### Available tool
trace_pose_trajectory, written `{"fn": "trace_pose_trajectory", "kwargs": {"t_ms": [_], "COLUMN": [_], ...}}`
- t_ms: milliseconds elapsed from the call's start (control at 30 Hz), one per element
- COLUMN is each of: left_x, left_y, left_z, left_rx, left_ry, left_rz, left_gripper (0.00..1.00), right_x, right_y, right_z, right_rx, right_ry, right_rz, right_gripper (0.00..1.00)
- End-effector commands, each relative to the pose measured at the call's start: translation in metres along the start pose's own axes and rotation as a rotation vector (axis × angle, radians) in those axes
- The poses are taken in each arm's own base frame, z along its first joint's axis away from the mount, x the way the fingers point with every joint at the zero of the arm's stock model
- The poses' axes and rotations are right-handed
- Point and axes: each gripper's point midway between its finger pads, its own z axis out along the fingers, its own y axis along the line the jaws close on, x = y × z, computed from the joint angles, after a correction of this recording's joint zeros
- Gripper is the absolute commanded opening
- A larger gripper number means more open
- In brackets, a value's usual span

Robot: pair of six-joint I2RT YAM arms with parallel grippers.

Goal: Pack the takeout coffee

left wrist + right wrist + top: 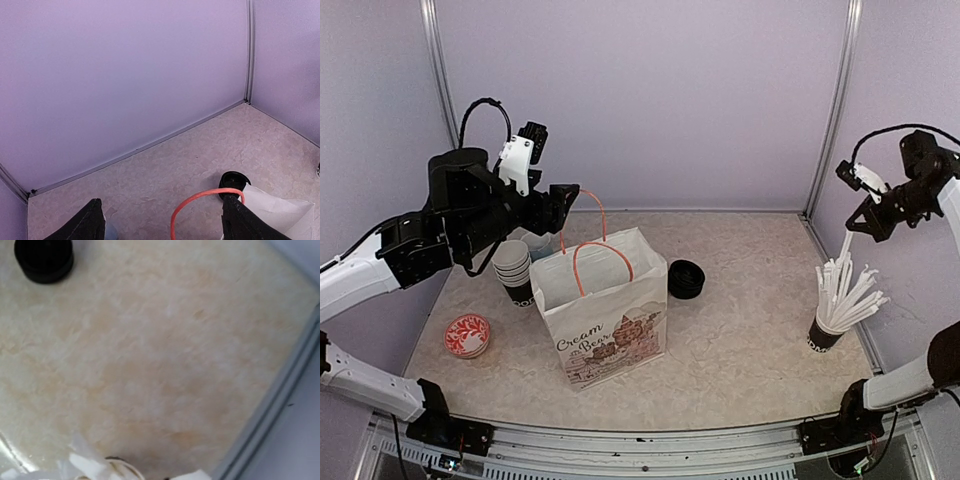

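The takeout coffee does not show in any view. A white paper bag (610, 320) printed "Cream Bear" stands open mid-table with orange handles (603, 250). My left gripper (565, 205) hovers open above the bag's back left corner. In the left wrist view one handle loop (200, 200) arcs between the left gripper's (162, 220) spread fingers without being held. My right gripper (861, 220) is raised at the far right, shut on the top end of a white wrapped straw (846, 248). That straw rises out of a black cup of straws (828, 330). The right fingers are out of the right wrist view.
A nested stack of lidless cups (512, 268) stands left of the bag, with a pale blue mug (111, 232) beside it. A stack of black lids (686, 278) (234, 181) (44, 259) lies right of the bag. A red patterned dish (468, 335) sits front left.
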Motion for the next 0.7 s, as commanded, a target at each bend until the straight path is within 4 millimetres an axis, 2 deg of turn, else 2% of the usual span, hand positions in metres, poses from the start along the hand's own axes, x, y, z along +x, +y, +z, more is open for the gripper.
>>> {"fn": "trace_pose_trajectory", "kwargs": {"t_ms": [0, 200, 367, 533, 667], "left_x": [-0.005, -0.005, -0.009, -0.018, -0.026], "left_y": [-0.004, -0.008, -0.009, -0.004, 0.000], "left_z": [0.010, 0.019, 0.019, 0.012, 0.006], "left_rx": [0.023, 0.033, 0.043, 0.039, 0.032], "left_ry": [-0.020, -0.011, -0.018, -0.039, -0.050], "left_rz": [0.009, 0.021, 0.014, -0.003, -0.012], "left_gripper": [0.78, 0.79, 0.79, 0.79, 0.79], "right_x": [-0.011, -0.046, -0.078, -0.115, -0.142], "right_y": [0.003, 0.007, 0.019, 0.047, 0.066], "right_z": [-0.034, -0.083, -0.112, -0.134, -0.140], "right_rx": [0.076, 0.169, 0.157, 0.017, -0.174], "right_ry": [-0.049, -0.188, -0.328, -0.525, -0.669], "right_rz": [-0.050, -0.143, -0.212, -0.298, -0.307], "right_gripper": [0.00, 0.00, 0.00, 0.00, 0.00]}}
